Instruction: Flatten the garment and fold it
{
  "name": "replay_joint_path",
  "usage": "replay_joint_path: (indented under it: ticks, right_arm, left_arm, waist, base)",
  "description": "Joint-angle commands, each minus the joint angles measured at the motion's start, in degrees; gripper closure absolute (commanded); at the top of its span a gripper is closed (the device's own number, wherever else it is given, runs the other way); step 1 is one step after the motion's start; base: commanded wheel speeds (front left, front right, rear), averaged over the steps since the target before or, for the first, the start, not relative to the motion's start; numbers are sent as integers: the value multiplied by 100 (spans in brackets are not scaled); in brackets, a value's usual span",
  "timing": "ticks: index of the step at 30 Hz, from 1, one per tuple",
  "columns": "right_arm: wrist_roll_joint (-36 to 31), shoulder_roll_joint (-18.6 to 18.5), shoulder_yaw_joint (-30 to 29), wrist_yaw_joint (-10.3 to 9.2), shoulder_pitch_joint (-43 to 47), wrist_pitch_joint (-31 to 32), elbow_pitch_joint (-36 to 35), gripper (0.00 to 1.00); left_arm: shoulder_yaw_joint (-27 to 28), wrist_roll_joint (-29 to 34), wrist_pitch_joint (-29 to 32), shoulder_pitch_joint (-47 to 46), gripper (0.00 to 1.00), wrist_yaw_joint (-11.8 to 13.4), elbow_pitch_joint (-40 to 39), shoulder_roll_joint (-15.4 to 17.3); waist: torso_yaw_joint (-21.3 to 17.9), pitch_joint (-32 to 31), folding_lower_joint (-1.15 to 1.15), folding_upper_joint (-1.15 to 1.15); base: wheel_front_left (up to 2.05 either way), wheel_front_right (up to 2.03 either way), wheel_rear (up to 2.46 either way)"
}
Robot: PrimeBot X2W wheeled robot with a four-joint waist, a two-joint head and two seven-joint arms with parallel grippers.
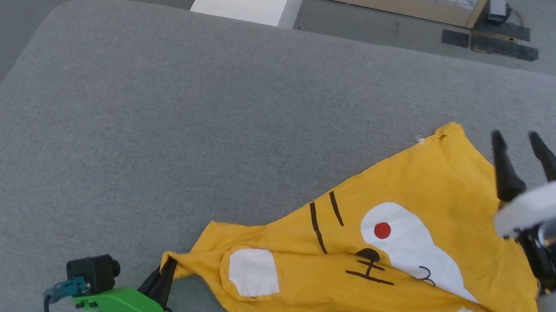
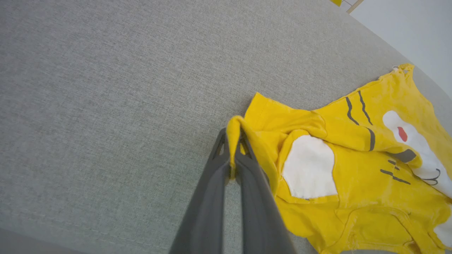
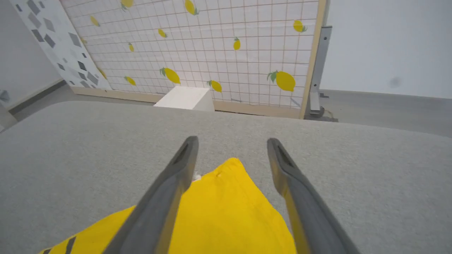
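The garment, a bright yellow T-shirt with white patches, a red dot and black lines, lies crumpled on the grey padded surface at the lower right. My left gripper is shut on its left corner; in the left wrist view the yellow fabric is pinched between the fingertips of that gripper. My right gripper is open just above the shirt's far right corner. The right wrist view has that corner of the garment lying free between the spread fingers of the right gripper.
The grey surface stretches wide to the left and far side. Beyond its far edge stand a white box and a wooden-framed grid wall with lemon pictures on a grey floor.
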Motion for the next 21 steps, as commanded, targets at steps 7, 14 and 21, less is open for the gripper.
replay_joint_path:
  ticks: [7,14,21]
  right_arm:
    - [-281,-363,654,-6,-1405,681,1527,0]
    - [-1006,-456,261,-6,-2573,2859,2957,0]
    - [-1698,-407,115,-6,-2727,4289,3090,100]
  left_arm:
    - [-98,-64,-68,-291,100,-130,79,-77]
    - [-242,-89,-246,-523,100,-279,285,-247]
    - [-271,-104,-350,-612,100,-321,482,-309]
  waist:
    - [457,361,0,0]
    - [883,805,0,0]
    - [919,850,0,0]
  base:
    - [0,0,0]
    - [0,0,0]
    - [0,0,0]
